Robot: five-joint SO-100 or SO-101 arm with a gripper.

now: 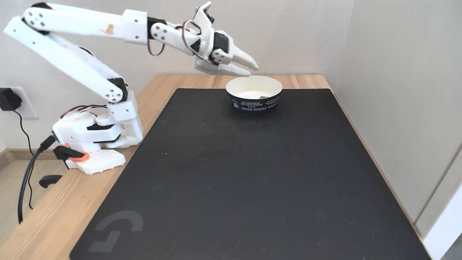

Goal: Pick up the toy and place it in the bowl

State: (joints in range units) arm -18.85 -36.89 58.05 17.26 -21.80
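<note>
Above the back rim of the bowl (254,94) in the fixed view, the white hand (252,69) hangs with its two fingertips a narrow gap apart, holding nothing. Below it and slightly to the right, a small reddish-brown sliver of the toy (264,96) shows inside the bowl, against the white interior near the front wall. That bowl stands on the black mat (252,180) covering the wooden counter (50,220)
</note>
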